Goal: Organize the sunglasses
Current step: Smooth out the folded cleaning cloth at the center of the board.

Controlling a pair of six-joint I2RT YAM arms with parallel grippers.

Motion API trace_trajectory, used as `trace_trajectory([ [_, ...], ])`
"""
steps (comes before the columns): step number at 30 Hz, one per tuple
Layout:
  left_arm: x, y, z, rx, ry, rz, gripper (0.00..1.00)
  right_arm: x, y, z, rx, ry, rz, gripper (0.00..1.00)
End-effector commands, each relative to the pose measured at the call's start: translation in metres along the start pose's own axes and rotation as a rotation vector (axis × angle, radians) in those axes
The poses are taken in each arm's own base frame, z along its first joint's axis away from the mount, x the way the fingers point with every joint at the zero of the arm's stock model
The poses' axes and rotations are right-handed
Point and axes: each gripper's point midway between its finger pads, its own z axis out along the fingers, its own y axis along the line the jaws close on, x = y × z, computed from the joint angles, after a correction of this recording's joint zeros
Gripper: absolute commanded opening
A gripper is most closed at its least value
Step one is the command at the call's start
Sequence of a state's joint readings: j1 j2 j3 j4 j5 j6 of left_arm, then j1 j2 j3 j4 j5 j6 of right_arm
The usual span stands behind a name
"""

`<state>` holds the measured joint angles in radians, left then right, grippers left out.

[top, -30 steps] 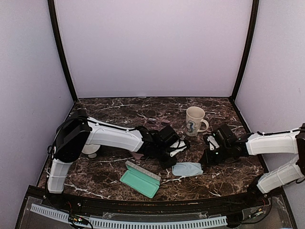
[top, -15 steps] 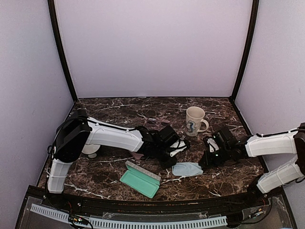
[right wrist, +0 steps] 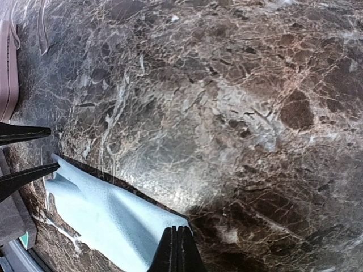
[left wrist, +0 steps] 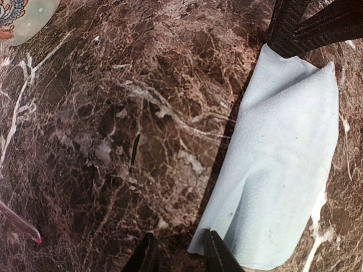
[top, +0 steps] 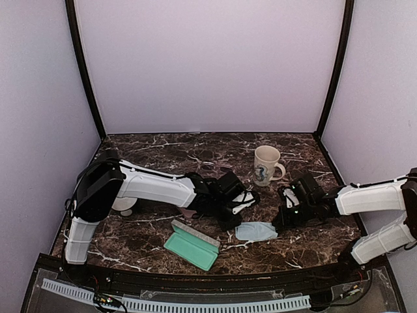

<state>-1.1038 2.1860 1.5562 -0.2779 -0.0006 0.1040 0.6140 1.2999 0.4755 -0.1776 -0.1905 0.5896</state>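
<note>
A light blue cloth (top: 256, 231) lies on the marble table between my two grippers. My left gripper (left wrist: 181, 256) is open with a narrow gap, and its right finger (left wrist: 216, 255) touches the cloth's near corner (left wrist: 283, 170). My right gripper (right wrist: 177, 249) is shut on the opposite corner of the cloth (right wrist: 108, 218), which is raised a little off the table. A thin red-pink tip (left wrist: 22, 228), like a temple of the red-pink sunglasses, shows at the left edge of the left wrist view. A faint frame (top: 210, 167) lies behind the left arm. The dark sunglasses are not visible.
An open green case (top: 191, 244) lies at the front centre. A pink case (top: 187, 212) is partly hidden under the left arm and also shows in the right wrist view (right wrist: 8, 62). A white mug (top: 266, 165) stands behind the grippers.
The right arm has shifted slightly, with its gripper staying at the cloth's corner. The left arm has not moved.
</note>
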Motion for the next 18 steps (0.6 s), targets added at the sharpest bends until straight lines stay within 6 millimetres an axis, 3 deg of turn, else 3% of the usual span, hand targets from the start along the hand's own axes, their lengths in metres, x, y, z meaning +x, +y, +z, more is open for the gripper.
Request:
trace_trajectory([
  [1, -0.004, 0.001, -0.003, -0.003, -0.001, 0.002, 0.29, -0.005, 0.002, 0.000, -0.013, -0.024, 0.005, 0.00],
  [18, -0.001, 0.001, -0.002, -0.004, 0.009, 0.009, 0.29, -0.020, -0.002, -0.007, 0.036, -0.054, -0.017, 0.00],
])
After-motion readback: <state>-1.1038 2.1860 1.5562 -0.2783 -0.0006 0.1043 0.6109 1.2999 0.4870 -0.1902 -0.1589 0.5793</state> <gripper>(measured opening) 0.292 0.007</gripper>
